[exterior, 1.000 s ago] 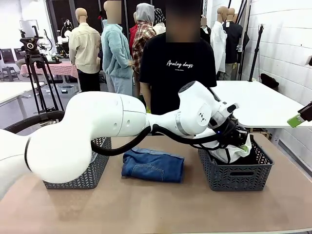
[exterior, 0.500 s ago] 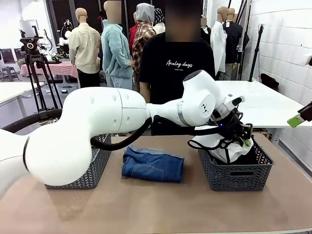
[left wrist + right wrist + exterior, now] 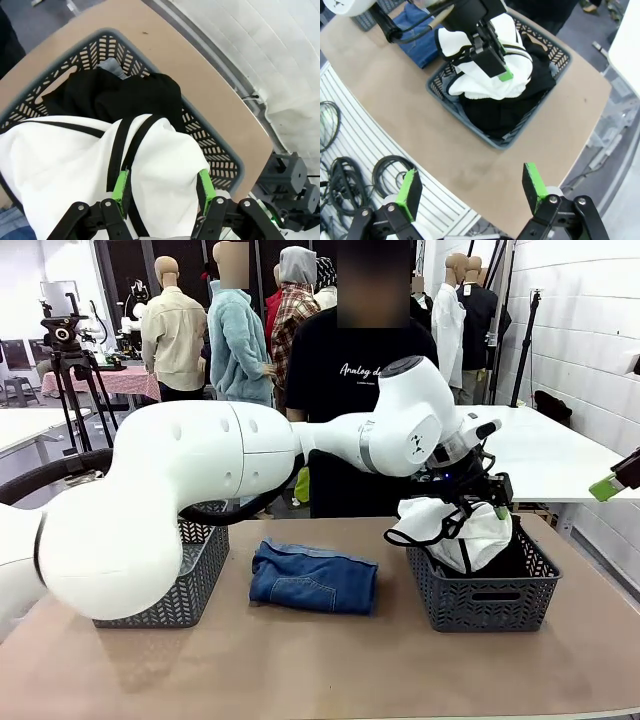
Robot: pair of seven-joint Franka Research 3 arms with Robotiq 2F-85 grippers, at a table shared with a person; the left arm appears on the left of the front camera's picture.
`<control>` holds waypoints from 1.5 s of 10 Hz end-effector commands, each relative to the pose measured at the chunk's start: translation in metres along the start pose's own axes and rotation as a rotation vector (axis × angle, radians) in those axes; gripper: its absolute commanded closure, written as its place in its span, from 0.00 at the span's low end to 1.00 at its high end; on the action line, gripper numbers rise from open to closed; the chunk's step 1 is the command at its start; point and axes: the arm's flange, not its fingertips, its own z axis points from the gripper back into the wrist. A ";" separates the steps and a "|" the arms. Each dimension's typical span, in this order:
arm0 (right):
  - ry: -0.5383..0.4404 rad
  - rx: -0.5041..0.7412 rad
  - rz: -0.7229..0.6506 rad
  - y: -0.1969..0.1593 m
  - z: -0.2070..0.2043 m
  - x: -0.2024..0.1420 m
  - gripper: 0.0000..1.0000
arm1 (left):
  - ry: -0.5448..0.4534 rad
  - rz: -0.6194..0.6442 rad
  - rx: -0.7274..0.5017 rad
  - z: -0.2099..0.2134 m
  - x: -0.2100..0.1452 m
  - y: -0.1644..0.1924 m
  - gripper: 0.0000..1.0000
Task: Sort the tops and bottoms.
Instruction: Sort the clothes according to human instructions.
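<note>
**Left gripper** (image 3: 162,179), wrist view, lower middle of the frame: the jaws stand apart, one green pad on each side of a bulge of white cloth. Whether the pads press that cloth cannot be told.

**White top** (image 3: 65,165), with thin black edge trim, fills the lower left of the frame and lies heaped in the **grey basket** (image 3: 220,160). Two bands of its trim run down to just beside the left-hand pad.

**Black top** (image 3: 125,95) lies beneath and beyond the white one, in the upper part of the same basket. Both tops are thus in one basket, which stands on the brown **worktop** (image 3: 200,75).

In the front view this basket sits right of centre. A fold of the white top and a loop of trim hang over its left rim.

**Folded denim** (image 3: 313,578) lies on the worktop at centre, apart from both baskets. A **second basket** (image 3: 190,580) stands at the left, partly behind the arm.

**Right gripper** (image 3: 470,192), bottom of its own view: pads wide apart, nothing between them, held high over the worktop's edge.

**Hazards, as judged.**
- The trim beside the pad could catch on a finger when the arm rises and drag the white top out.
- The overhanging fold could slide over the rim under its own weight.
</note>
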 end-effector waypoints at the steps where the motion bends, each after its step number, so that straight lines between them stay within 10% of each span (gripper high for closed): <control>1: 0.007 -0.015 -0.006 -0.002 -0.001 0.004 0.00 | 0.065 -0.023 0.063 0.010 0.002 -0.011 0.32; 15: 0.007 -0.015 -0.006 -0.002 -0.001 0.004 0.00 | -0.004 -0.049 0.047 0.039 0.009 -0.011 0.32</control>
